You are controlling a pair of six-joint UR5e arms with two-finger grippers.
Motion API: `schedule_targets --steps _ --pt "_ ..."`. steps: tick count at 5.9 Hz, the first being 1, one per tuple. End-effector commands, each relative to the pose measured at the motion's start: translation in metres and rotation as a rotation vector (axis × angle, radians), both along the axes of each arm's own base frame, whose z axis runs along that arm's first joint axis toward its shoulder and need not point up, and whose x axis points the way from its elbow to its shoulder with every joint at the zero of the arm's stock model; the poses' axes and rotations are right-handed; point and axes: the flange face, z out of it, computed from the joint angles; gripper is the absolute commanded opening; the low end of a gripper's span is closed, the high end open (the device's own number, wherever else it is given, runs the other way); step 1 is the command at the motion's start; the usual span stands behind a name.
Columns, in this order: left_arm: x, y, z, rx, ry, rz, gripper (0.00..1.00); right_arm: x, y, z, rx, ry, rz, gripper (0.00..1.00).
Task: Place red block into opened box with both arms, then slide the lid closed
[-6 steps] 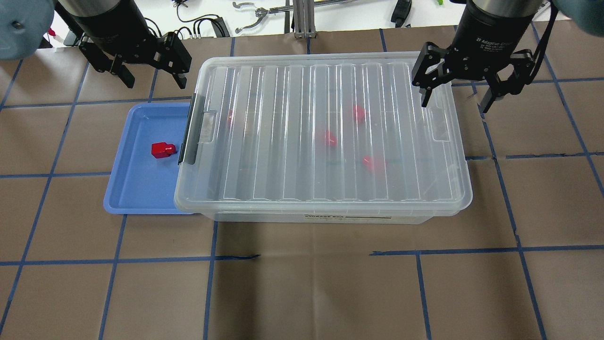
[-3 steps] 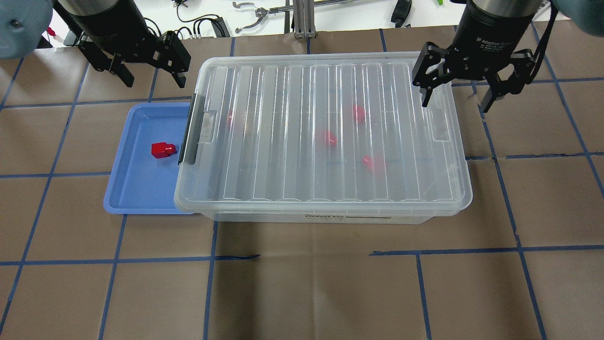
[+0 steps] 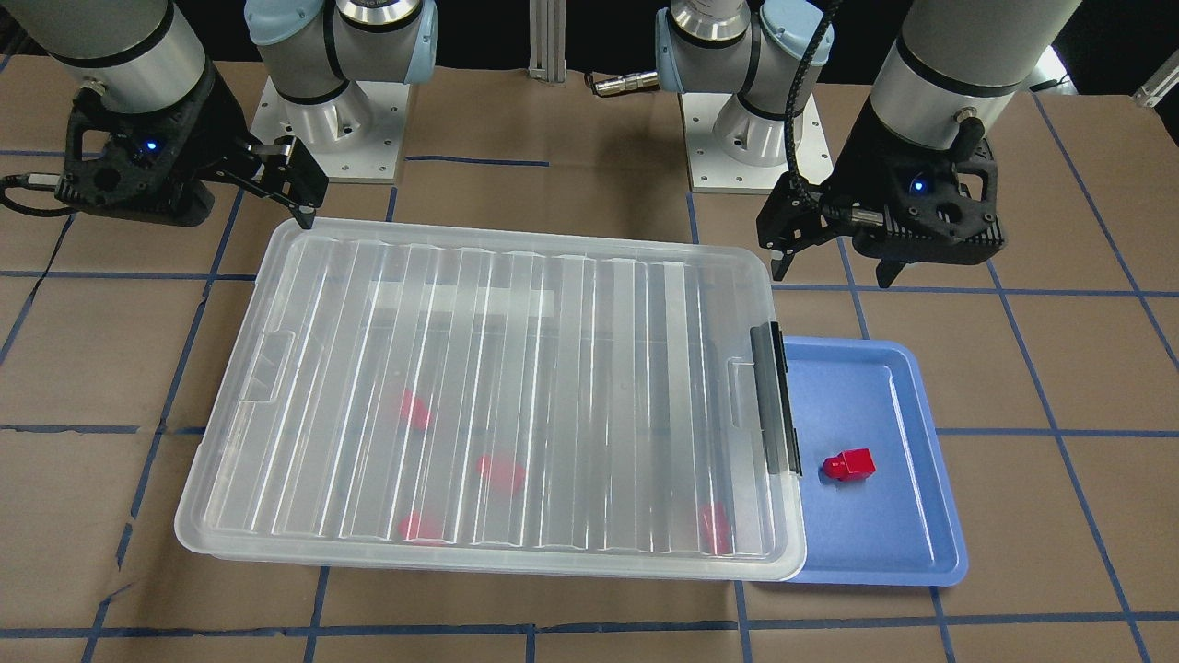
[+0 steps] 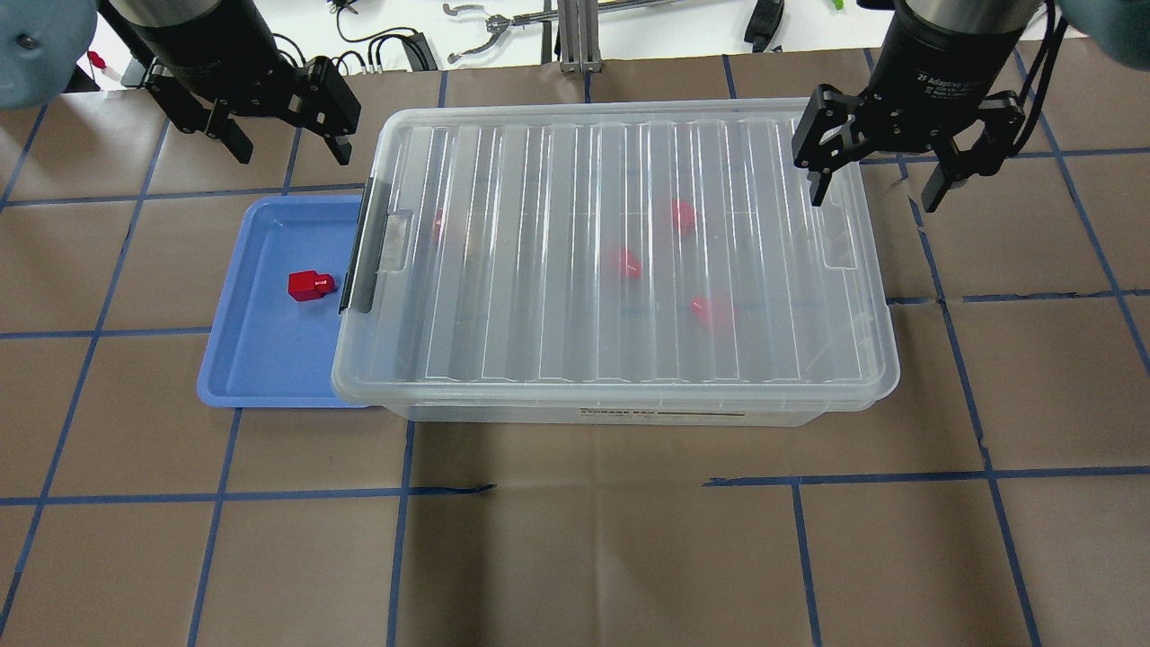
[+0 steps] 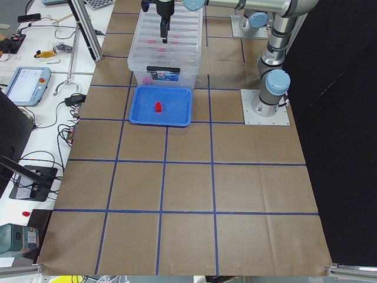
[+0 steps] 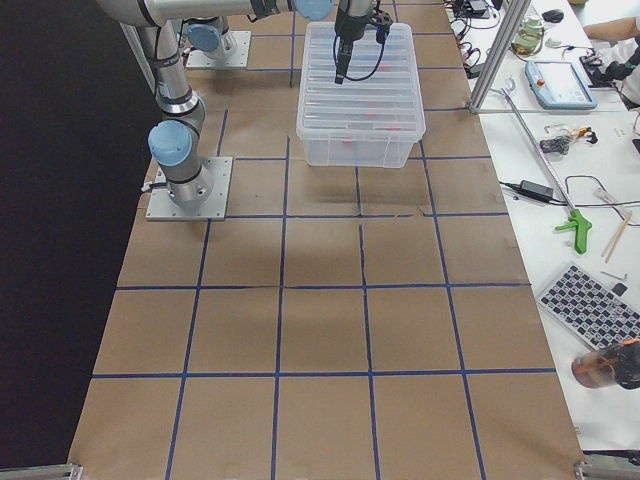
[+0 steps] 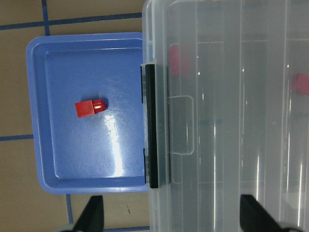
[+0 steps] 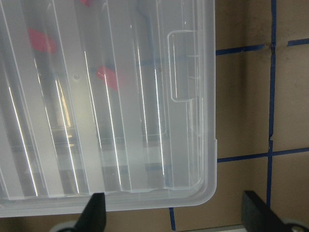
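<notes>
A red block (image 4: 311, 286) lies on a blue tray (image 4: 269, 368), also seen in the left wrist view as the red block (image 7: 90, 107). The clear box (image 4: 611, 415) stands beside the tray, its black clip bar (image 4: 359, 247) at the tray end. The ribbed lid (image 4: 557, 162) covers the box from end to end. Several red blocks (image 4: 627, 262) show blurred through it. My left gripper (image 4: 289, 144) hangs open above the table behind the tray's far corner. My right gripper (image 4: 876, 193) hangs open over the lid's far right corner. Neither holds anything.
The lid's left end overhangs the blue tray's right edge (image 3: 811, 552). Brown paper with blue tape lines covers the table (image 4: 575, 539). Cables and tools (image 4: 485, 36) lie beyond the far edge. The arm bases (image 3: 332, 120) stand behind the box.
The right gripper has shifted slightly to the right and the left gripper has not moved. Block, tray, box and lid have not moved.
</notes>
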Motion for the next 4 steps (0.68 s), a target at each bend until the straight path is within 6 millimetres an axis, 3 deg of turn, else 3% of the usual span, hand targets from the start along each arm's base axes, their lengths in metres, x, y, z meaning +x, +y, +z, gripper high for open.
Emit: schedule_targets --steps 1,2,4 --pt "0.0 -0.001 0.001 -0.001 0.0 0.0 0.99 -0.037 -0.008 -0.029 0.007 -0.013 0.001 1.0" --pt "0.001 -0.003 0.0 -0.001 0.0 0.002 0.99 -0.065 -0.012 -0.053 -0.017 -0.021 0.006 1.0" --pt "0.004 -0.003 0.003 -0.006 0.0 0.008 0.99 -0.076 -0.018 -0.095 -0.082 -0.006 -0.011 1.0"
